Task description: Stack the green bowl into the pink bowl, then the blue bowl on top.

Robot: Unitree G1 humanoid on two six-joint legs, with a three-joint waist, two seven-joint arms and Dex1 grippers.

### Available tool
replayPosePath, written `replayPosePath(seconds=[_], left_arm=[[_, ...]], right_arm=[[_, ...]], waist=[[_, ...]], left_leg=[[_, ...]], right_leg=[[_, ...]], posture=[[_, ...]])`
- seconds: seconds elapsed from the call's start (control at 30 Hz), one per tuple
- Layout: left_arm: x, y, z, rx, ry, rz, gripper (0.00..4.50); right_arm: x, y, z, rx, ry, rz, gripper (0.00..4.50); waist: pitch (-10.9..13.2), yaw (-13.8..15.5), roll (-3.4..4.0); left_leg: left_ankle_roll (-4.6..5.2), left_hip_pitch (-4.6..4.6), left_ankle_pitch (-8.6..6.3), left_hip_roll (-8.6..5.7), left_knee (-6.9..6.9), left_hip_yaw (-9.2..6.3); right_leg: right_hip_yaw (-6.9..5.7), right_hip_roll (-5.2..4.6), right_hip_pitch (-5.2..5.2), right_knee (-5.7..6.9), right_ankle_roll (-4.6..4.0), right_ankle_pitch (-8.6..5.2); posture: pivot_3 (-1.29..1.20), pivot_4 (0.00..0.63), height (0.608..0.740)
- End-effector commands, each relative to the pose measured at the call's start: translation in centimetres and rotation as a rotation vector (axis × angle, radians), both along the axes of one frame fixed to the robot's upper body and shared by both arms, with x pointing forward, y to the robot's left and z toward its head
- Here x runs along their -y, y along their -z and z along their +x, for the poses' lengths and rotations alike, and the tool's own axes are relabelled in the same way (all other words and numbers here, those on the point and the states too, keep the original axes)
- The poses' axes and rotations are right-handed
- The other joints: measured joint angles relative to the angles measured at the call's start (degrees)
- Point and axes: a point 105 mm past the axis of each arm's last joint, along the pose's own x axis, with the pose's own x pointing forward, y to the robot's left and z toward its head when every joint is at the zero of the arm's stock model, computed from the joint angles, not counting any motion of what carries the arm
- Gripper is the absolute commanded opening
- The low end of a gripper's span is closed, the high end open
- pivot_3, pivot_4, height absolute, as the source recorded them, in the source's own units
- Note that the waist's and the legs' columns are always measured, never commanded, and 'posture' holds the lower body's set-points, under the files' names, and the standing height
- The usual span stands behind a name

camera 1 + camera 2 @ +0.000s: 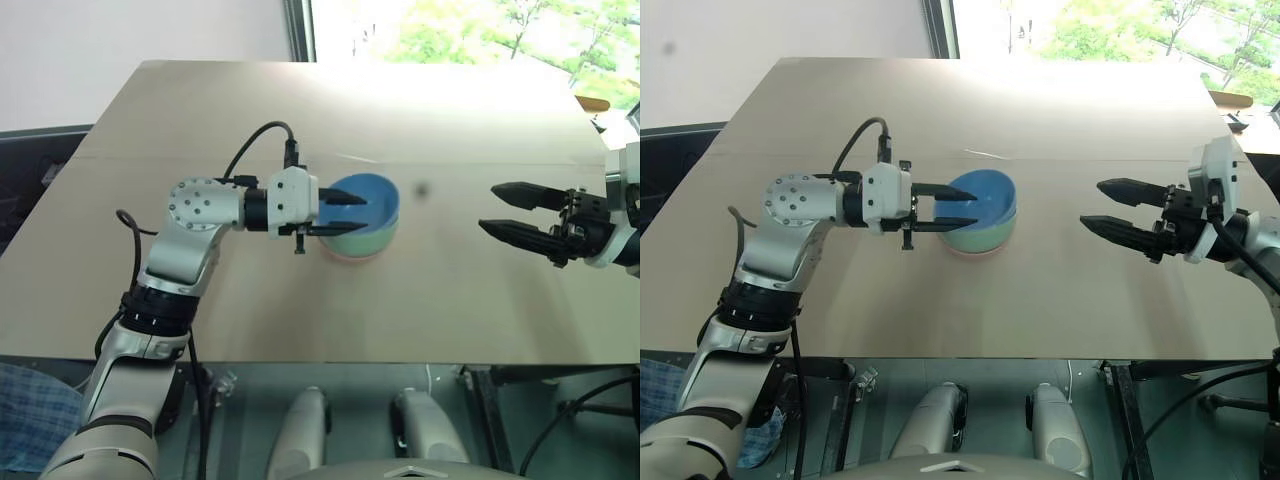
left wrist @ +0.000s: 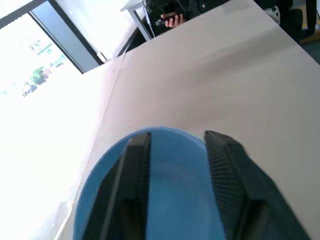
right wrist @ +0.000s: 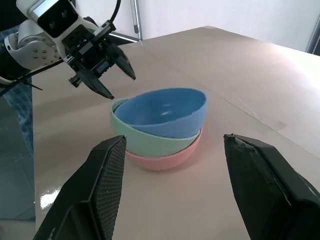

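The left pincer [image 1: 345, 213] is reaching in from the left, pointing to the right and roughly level, with its two black fingers standing apart and gripping nothing. One fingertip [image 3: 131, 75] is hanging over the near-left part of the blue bowl's rim, and the other [image 3: 107, 93] is sitting just inside that rim; in the right wrist view neither is seen pressing on the bowl. In the left wrist view both fingers are lying across the blue bowl's open hollow.

The blue bowl [image 1: 368, 203] is resting on top of the stack, tilted rather than level, its right side riding higher than its left. Under it the green bowl [image 3: 150, 140] is sitting nested, showing as a mint band, and the pink bowl [image 3: 162, 160] is lying at the bottom, only a thin salmon rim and base showing. The stack is standing on the table [image 1: 300, 110], a little left of its middle.

The right pincer [image 1: 505, 212] is hovering well apart from the bowls, over the right side of the table, pointing left toward them. Its fingers are spread wide with nothing between them, and the stack is showing through the gap in the right wrist view.

Beyond the far edge of the table, a person's hand [image 2: 171, 20] is showing, holding a small dark object.
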Motion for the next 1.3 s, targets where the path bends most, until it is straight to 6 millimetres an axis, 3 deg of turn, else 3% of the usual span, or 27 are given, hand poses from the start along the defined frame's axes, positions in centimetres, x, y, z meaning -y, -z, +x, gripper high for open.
replayPosePath(seconds=[0.03,0.1,0.3,0.37,0.5,0.67,0.8,0.93,1.3], left_arm=[[-0.9,-1.7,-0.6,0.009,-0.016,-0.105,3.59],[-1.3,-2.3,-0.9,-0.048,-0.024,-0.168,4.38],[-4.8,-2.5,-0.3,-0.245,-0.193,-0.364,4.45],[-7.1,-1.7,0.4,-0.292,-0.329,-0.403,4.45],[-12.3,2.2,0.1,-0.368,-0.63,-0.394,4.45],[-15.5,4.6,-2.2,-0.402,-0.76,-0.394,4.45],[-16.1,5.8,-3.9,-0.427,-0.762,-0.386,4.45],[-16.3,6.0,-4.7,-0.409,-0.755,-0.374,4.45],[-16.2,5.8,-4.1,-0.364,-0.739,-0.384,4.45]], right_arm=[[0.1,-1.2,-0.6,0.058,-0.005,-0.014,3.28],[0.3,-1.0,-0.6,0.054,-0.003,-0.02,3.28],[1.3,-0.1,-0.4,0.031,0.029,-0.051,3.28],[1.8,0.2,-0.3,0.019,0.047,-0.059,3.28],[3.7,1.6,0.2,-0.013,0.127,-0.107,3.28],[5.6,2.8,0.4,-0.025,0.173,-0.12,3.28],[7.0,3.3,0.4,0.075,0.184,-0.092,3.28],[7.9,4.9,-0.5,0.046,0.135,-0.127,3.28],[8.3,5.0,-0.8,0.079,0.125,-0.135,3.28]], waist=[[0.0,-0.02,0.0],[0.0,0.02,0.0],[0.0,-0.04,0.0],[0.0,-0.11,0.0],[0.0,-0.18,0.0],[-0.01,0.15,0.0],[-0.01,0.81,0.01],[-0.02,1.41,0.01],[-0.03,1.24,0.03]], left_leg=[[0.0,0.01,0.0,0.0,0.0,0.01],[0.0,0.0,0.0,0.0,0.0,-0.01],[0.0,0.0,0.0,0.0,0.01,-0.01],[0.01,0.02,0.0,0.01,0.01,-0.01],[0.01,0.05,-0.01,0.02,0.0,0.01],[0.01,0.07,-0.01,0.03,0.0,0.04],[0.01,0.08,-0.01,0.03,0.01,0.01],[0.01,0.11,-0.01,0.03,0.01,0.04],[0.01,0.23,-0.01,0.06,0.0,0.12]], right_leg=[[0.02,0.0,0.0,0.0,0.0,0.0],[0.0,0.0,0.0,0.0,0.0,0.0],[0.01,-0.01,0.01,0.01,0.0,0.0],[0.01,0.0,0.01,0.03,0.0,0.0],[0.04,0.0,0.01,0.03,0.0,0.0],[0.06,-0.02,0.03,-0.01,0.0,0.0],[0.02,-0.02,0.06,0.0,0.0,0.0],[0.04,-0.03,0.1,-0.03,0.0,0.0],[0.13,0.0,0.15,0.0,0.0,0.0]], posture=[[0.0,0.15,0.74],[0.0,0.15,0.74],[0.0,0.15,0.74],[0.0,0.15,0.74],[0.0,0.15,0.74],[0.0,0.15,0.74],[0.0,0.15,0.74],[0.0,0.15,0.74],[0.0,0.15,0.74]])
